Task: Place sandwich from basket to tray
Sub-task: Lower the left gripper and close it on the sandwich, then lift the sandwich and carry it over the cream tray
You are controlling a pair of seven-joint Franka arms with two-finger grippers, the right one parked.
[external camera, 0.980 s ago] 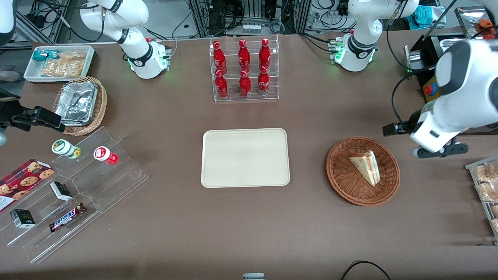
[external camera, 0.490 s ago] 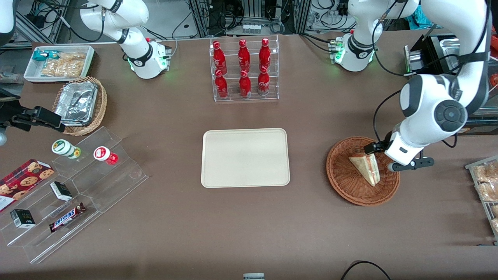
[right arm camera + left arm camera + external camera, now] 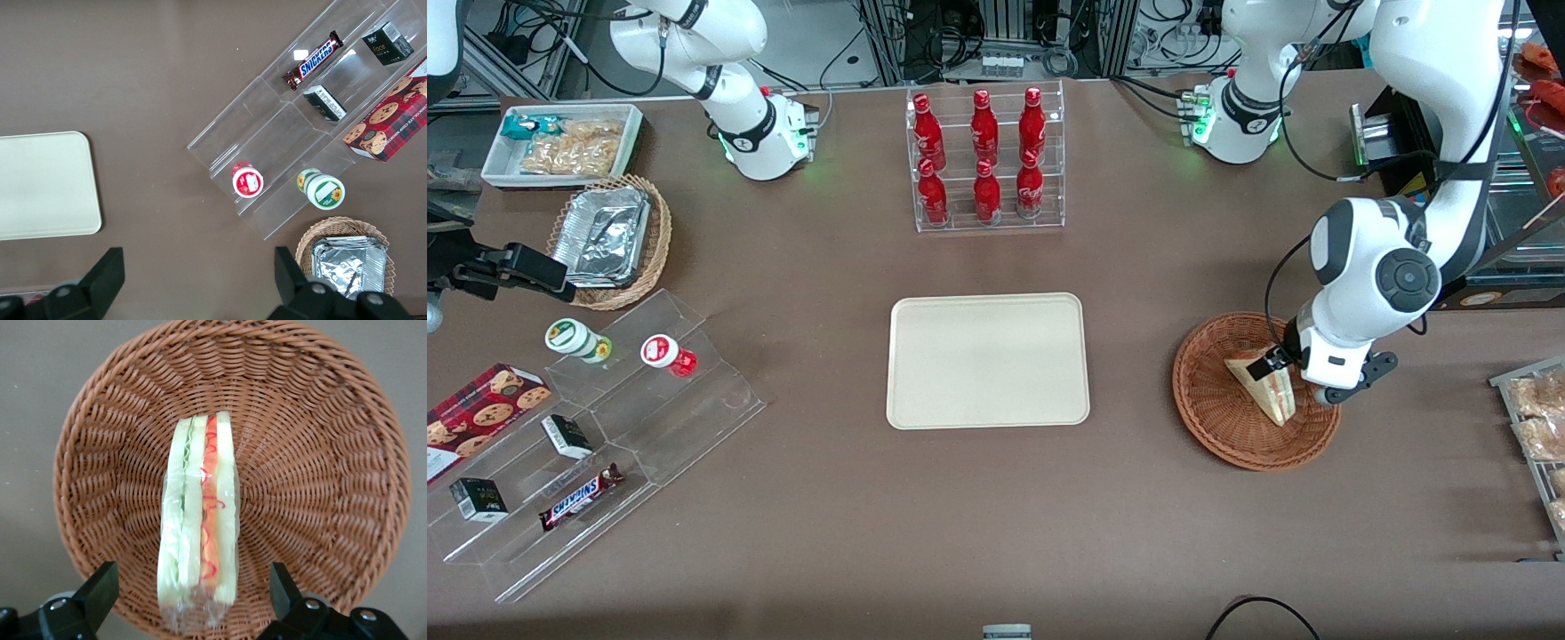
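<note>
The sandwich [image 3: 1265,388] is a clear-wrapped white wedge with red and green filling. It lies in the round reddish-brown wicker basket [image 3: 1209,427] toward the working arm's end of the table. My left gripper [image 3: 1282,372] hovers over the basket just above the sandwich's wide end. In the left wrist view the sandwich [image 3: 199,520] lies on its edge in the basket [image 3: 320,453], and my gripper [image 3: 190,590] is open with a finger on each side of the wrapped end, not touching it. The cream tray [image 3: 987,360] is bare at the table's middle.
A clear rack of red bottles [image 3: 985,160] stands farther from the front camera than the tray. A wire rack of baked goods [image 3: 1538,427] is at the working arm's end. A clear stepped shelf [image 3: 596,436] with snacks and a tan foil-tray basket [image 3: 609,240] are at the parked arm's end.
My left arm has swung in from the table's end and come down over the basket, so the open gripper now sits above the sandwich. The sandwich has not moved.
</note>
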